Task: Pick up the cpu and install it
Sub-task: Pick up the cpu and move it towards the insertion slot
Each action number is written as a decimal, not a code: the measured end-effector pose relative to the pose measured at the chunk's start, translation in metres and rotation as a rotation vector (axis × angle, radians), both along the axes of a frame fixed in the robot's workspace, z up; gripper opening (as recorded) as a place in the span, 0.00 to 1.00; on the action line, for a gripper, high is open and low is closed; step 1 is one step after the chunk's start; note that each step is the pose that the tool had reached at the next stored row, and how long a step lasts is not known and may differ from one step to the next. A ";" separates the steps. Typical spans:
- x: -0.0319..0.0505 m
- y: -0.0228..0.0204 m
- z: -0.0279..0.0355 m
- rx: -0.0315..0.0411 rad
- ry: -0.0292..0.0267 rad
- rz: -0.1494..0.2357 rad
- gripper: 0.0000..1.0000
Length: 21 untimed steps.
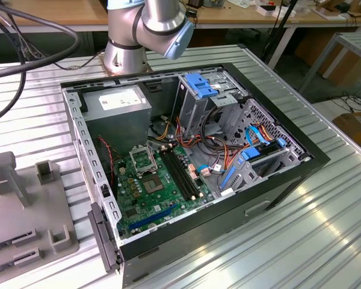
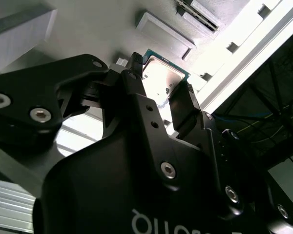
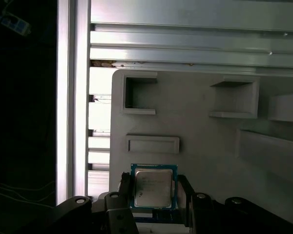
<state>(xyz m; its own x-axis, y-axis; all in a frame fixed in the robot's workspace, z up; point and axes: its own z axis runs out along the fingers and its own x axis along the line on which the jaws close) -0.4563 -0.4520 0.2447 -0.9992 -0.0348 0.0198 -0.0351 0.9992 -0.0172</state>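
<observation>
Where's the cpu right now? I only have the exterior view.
Observer: In both wrist views the cpu is at a grey fixture plate, next to a shallow rectangular recess. I can't tell if it rests on the plate.
Operator: And the gripper?
Observer: The gripper is right at the cpu.
Operator: Which way up is the chip?
Observer: In the first wrist view its silvery metal top faces the camera, with a green edge around it.

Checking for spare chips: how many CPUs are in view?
1. The cpu sits at the claw, over the grey tray, in the first wrist view. Another could be hidden inside the computer case.
</observation>
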 end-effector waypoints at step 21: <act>0.0000 0.0000 0.0051 0.0072 -0.0001 0.000 0.47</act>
